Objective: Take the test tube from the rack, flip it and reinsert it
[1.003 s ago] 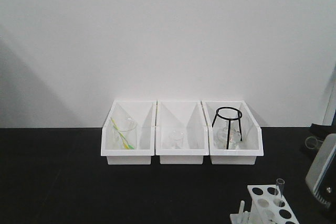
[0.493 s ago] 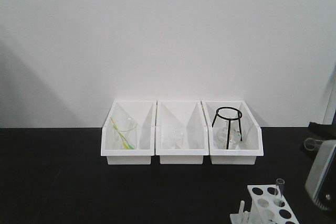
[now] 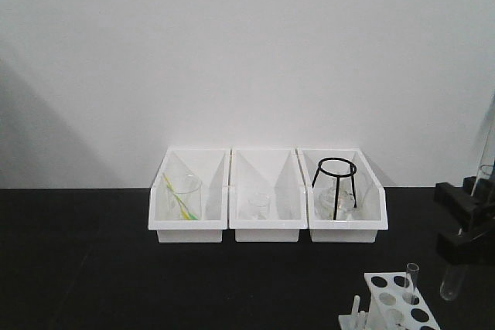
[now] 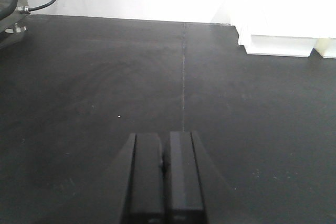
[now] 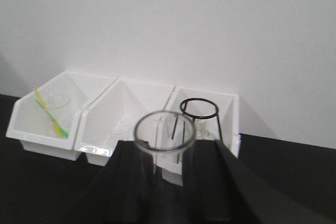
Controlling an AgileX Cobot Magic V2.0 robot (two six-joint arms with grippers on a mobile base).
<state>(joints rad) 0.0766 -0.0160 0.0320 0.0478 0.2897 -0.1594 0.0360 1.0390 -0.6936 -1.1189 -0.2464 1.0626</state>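
Note:
The white rack sits at the bottom right of the front view, with one clear tube standing in a hole. My right gripper is at the right edge, just right of the rack. It is shut on a clear test tube that hangs nearly upright, rounded end down, higher than the rack top. In the right wrist view the tube's open rim faces the camera between my fingers. My left gripper is shut and empty over the bare black table; the rack is out of that view.
Three white slant-fronted bins stand in a row against the wall: the left bin holds a beaker with a yellow-green stick, the middle bin a small beaker, the right bin a black ring tripod and glassware. A bin corner shows in the left wrist view.
My right wrist has turned at the right edge: the grey housing gave way to the black fingers, and the held tube now hangs upright beside the rack. The left arm has not moved.

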